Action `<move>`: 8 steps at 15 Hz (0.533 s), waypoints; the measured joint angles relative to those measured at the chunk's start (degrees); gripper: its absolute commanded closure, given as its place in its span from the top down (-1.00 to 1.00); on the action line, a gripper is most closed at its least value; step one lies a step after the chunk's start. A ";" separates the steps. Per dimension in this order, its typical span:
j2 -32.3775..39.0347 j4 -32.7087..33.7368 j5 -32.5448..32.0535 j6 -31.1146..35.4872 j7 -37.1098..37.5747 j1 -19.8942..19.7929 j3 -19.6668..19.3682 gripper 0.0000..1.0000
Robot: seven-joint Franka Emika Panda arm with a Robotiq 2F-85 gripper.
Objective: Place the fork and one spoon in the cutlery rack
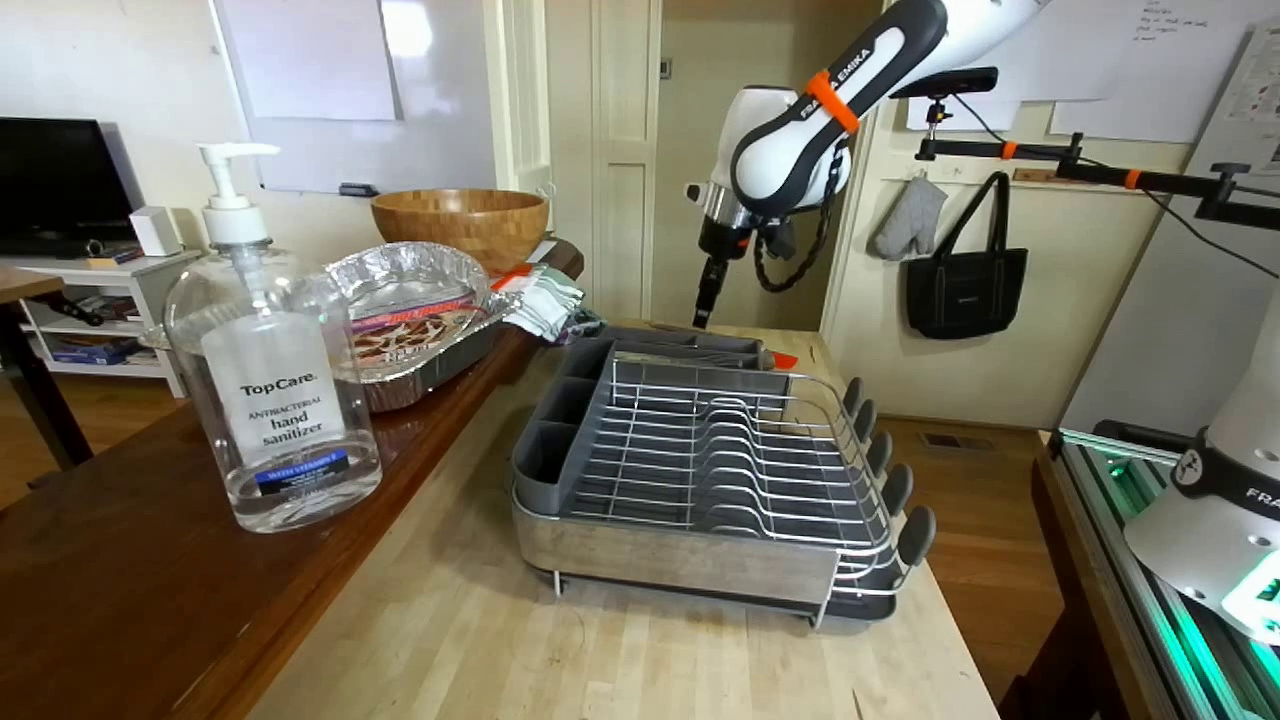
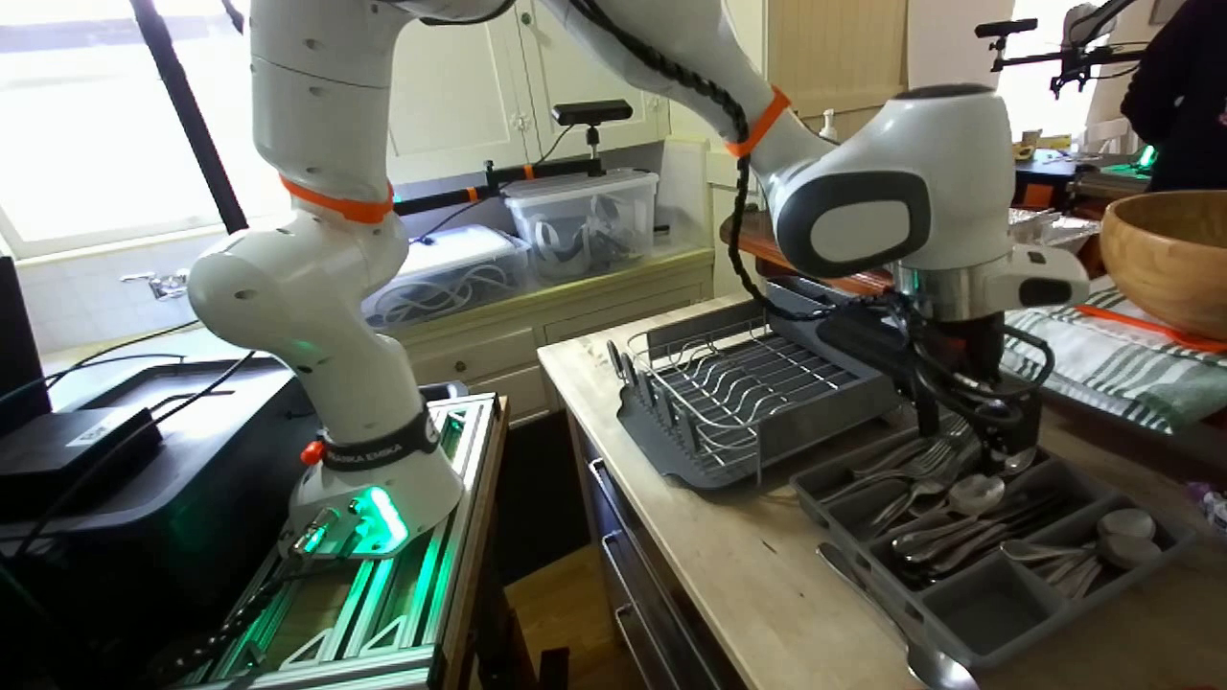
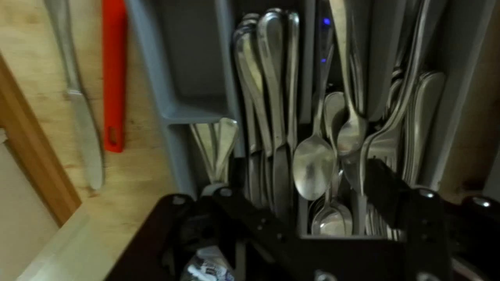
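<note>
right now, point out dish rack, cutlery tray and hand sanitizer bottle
Dish rack [image 1: 680, 560], in an exterior view: near wall.
Cutlery tray [image 3: 200, 58], in the wrist view: compartment floor.
Hand sanitizer bottle [image 1: 282, 400], in an exterior view: label.

The 2 exterior views looked from opposite sides of the cutlery rack [image 1: 700, 465], each slanting down over the wooden counter [image 1: 430, 620]. In an exterior view the hand sanitizer bottle [image 1: 270, 400] stood close by, the robot's base [image 1: 1205, 530] was cut by the right edge, and a pale panelled door [image 1: 628, 230] lay straight ahead. In an exterior view the cutlery tray [image 2: 992, 609] was near at lower right, the robot's base at left, a window [image 2: 77, 144] beyond. Both exterior views shared the cutlery rack, the wooden bowl [image 1: 465, 225] and the robot arm [image 1: 790, 165]. The wrist view looked steeply down from just above the cutlery tray, which an exterior view also took in, with the gripper [image 3: 299, 181] at the bottom.
</note>
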 measured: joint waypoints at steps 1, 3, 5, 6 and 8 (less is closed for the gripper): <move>-2.16 -0.59 -1.50 -1.11 1.08 -0.04 -1.26 1.00; -6.21 -1.88 -4.63 -4.21 3.25 -0.18 -4.08 1.00; -9.15 -3.15 -5.16 -7.29 3.25 -1.13 -5.57 0.99; -10.18 -3.85 -4.81 -8.39 2.48 -1.80 -5.63 1.00; -11.58 -5.62 -3.11 -9.96 -0.75 -2.49 -5.17 1.00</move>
